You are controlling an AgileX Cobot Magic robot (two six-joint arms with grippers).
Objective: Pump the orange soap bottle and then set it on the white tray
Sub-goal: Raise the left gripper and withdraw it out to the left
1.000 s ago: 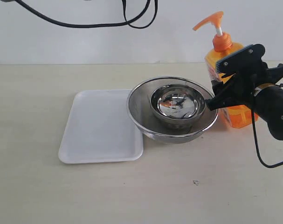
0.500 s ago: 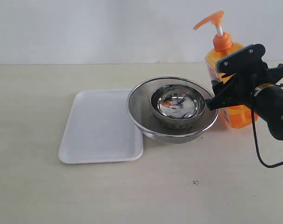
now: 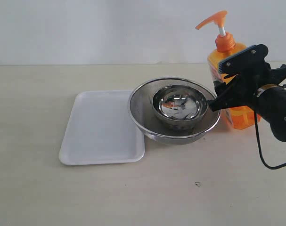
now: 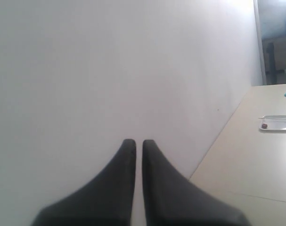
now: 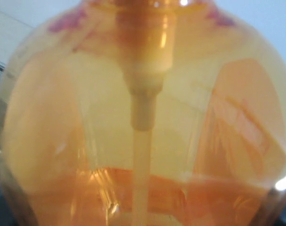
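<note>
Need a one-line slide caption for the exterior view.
Right hand closed on the orange soap bottle beside nested steel bowls, white tray on the bowls' left side.

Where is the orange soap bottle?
In the exterior view, the orange soap bottle stands far right on the table beside the steel bowls, between the jaws of the right gripper.

right gripper (image 3: 217, 87) tight on orange soap bottle (image 3: 241, 117); left gripper (image 4: 134, 141) closed

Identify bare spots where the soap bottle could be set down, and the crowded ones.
Free: the white tray, bare left of the large steel bowl; open table in front of tray and bowl. Crowded: the view's right, where bowl, orange soap bottle and right gripper bunch.
</note>
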